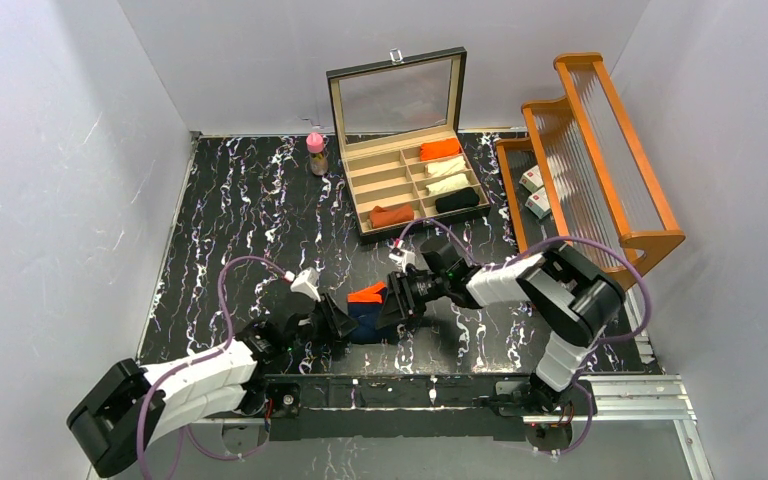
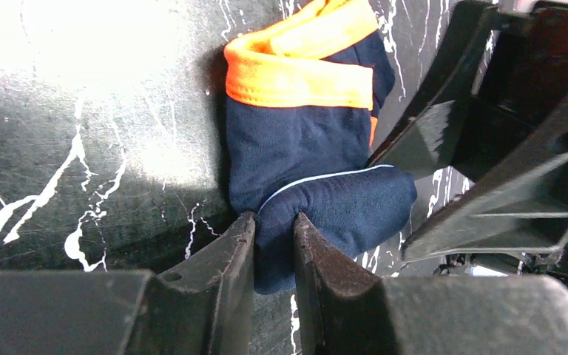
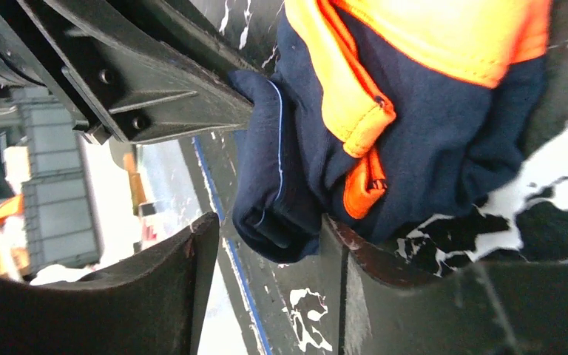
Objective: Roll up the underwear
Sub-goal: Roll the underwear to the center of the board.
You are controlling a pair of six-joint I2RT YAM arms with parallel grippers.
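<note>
Navy underwear point(image 2: 303, 148) pinched between left fingers point(image 2: 225, 277), loose between right fingers point(image 3: 181, 285).

Underwear point(image 2: 303, 148): navy, bright orange waistband and trim, thin pale piping line. Desk point(image 1: 250, 200): black, white marble veining. Left pincer point(image 2: 274, 240) and right pincer point(image 3: 266, 244): black. Box point(image 1: 385, 185): tan inside, black frame; rolls point(image 1: 440, 150) in it orange, cream, black, rust. Rack point(image 1: 610, 130): orange-brown wood. Cables point(image 1: 224, 285): purple. Bottle point(image 1: 316, 152): pink cap.
</note>
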